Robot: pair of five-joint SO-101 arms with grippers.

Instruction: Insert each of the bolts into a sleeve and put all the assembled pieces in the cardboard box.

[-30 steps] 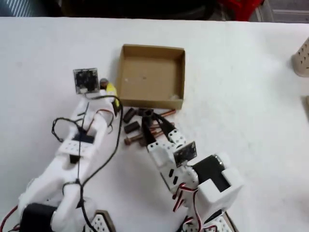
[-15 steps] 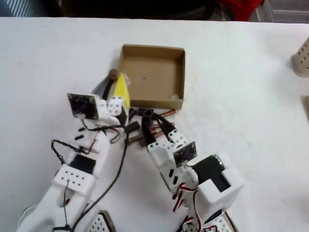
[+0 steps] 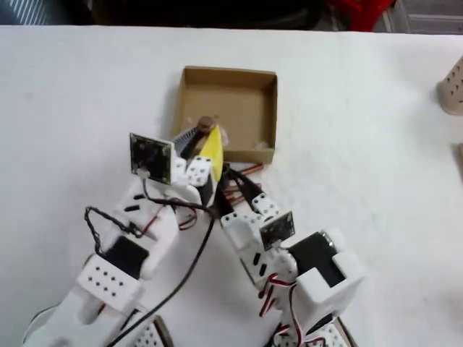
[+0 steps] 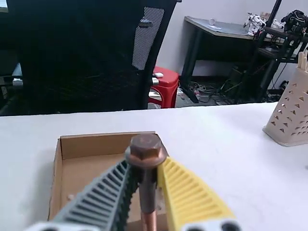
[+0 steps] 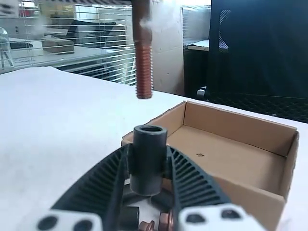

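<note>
My left gripper (image 3: 203, 142), with one grey and one yellow finger, is shut on a copper bolt (image 3: 206, 123) held upright, head up, over the front wall of the cardboard box (image 3: 230, 73). In the left wrist view the bolt (image 4: 147, 153) stands between the fingers with the box (image 4: 96, 143) behind it. My right gripper (image 5: 148, 168) is shut on a black sleeve (image 5: 148, 159), upright with its bore facing up. The bolt's threaded end (image 5: 143, 67) hangs just above the sleeve, apart from it. In the high view the right gripper (image 3: 226, 173) sits just in front of the box.
Loose copper bolts (image 5: 162, 222) and three black sleeves (image 5: 126, 216) lie on the table under the right gripper, next to the box's front wall (image 5: 240, 187). One bolt (image 3: 248, 169) shows beside that wall. A perforated holder (image 3: 453, 88) stands at the far right edge.
The left arm has swung right with the bolt, from beside the box's left wall to above the box's front and the held sleeve. The right arm has stayed still.
</note>
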